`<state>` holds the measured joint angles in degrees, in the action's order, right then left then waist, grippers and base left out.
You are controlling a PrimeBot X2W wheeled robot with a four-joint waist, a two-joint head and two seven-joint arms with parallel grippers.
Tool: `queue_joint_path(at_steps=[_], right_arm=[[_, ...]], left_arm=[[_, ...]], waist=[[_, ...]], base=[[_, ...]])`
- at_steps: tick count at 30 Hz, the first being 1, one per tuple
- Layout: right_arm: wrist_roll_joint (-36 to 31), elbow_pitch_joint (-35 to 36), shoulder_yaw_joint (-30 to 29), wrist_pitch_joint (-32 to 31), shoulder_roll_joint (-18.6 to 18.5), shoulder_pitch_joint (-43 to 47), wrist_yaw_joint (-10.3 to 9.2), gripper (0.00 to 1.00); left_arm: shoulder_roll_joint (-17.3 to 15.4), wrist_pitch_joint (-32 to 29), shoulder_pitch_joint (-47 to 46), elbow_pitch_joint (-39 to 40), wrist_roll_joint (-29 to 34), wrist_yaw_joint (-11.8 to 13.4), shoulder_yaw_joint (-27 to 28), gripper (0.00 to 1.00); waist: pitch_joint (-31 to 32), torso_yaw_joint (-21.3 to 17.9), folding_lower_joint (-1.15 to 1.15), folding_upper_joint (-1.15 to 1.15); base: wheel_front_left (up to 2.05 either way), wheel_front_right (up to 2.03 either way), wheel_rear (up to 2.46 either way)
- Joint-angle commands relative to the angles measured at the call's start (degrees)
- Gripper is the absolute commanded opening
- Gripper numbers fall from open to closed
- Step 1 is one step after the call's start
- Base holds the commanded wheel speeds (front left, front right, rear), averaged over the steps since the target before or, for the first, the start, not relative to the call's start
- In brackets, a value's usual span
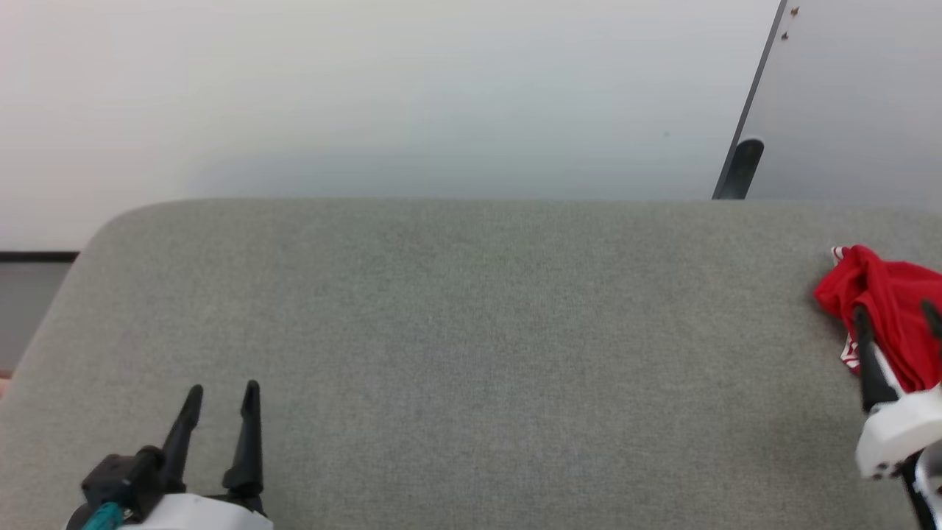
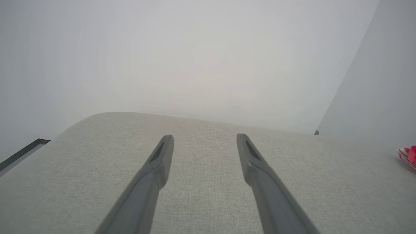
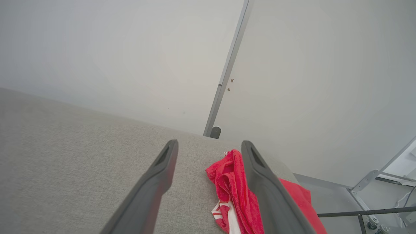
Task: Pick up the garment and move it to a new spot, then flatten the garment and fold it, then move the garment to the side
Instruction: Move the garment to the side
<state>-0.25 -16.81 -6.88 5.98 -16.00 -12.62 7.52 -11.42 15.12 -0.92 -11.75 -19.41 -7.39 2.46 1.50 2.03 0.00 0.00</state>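
The garment (image 1: pixel 887 316) is a crumpled red heap with bits of white and striped trim, lying at the far right of the grey cushioned surface (image 1: pixel 471 338). My right gripper (image 1: pixel 896 315) stands open over it, both dark fingers seen against the heap. In the right wrist view the garment (image 3: pixel 232 185) lies between and under the fingers of the right gripper (image 3: pixel 209 146), apart from them. At the lower left my left gripper (image 1: pixel 223 397) is open above bare fabric. Its wrist view shows the left gripper (image 2: pixel 204 139) and a sliver of the garment (image 2: pixel 409 155) at the right edge.
A pale wall rises behind the cushioned surface. A grey panel with a dark edge (image 1: pixel 751 96) leans at the upper right. Past the surface's right end the floor holds a metal frame on castors (image 3: pixel 370 211).
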Motion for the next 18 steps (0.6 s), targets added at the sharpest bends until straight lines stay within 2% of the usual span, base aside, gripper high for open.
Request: queue_joint_path(at_steps=[1,14,18], right_arm=[[0.54,0.25,0.2,0.58,0.51,0.96,-0.06,1.0],[2.61,1.04,2.68,3.65,3.7,5.4,-0.06,1.0],[2.37,1.3,2.79,3.92,4.43,6.22,-0.06,1.0]], left_arm=[[-0.37,-0.01,0.5,0.31,0.48,-0.14,0.31,1.0],[-1.78,-0.01,3.09,1.04,2.14,-0.14,3.09,1.0],[-1.93,-0.01,3.13,0.71,0.54,-0.14,2.91,1.0]], waist=[[1.11,0.02,0.0,0.0],[2.82,-0.34,0.0,0.0],[3.14,-0.46,0.0,0.0]], base=[[0.0,0.0,0.0],[0.0,0.0,0.0],[0.0,0.0,0.0]])
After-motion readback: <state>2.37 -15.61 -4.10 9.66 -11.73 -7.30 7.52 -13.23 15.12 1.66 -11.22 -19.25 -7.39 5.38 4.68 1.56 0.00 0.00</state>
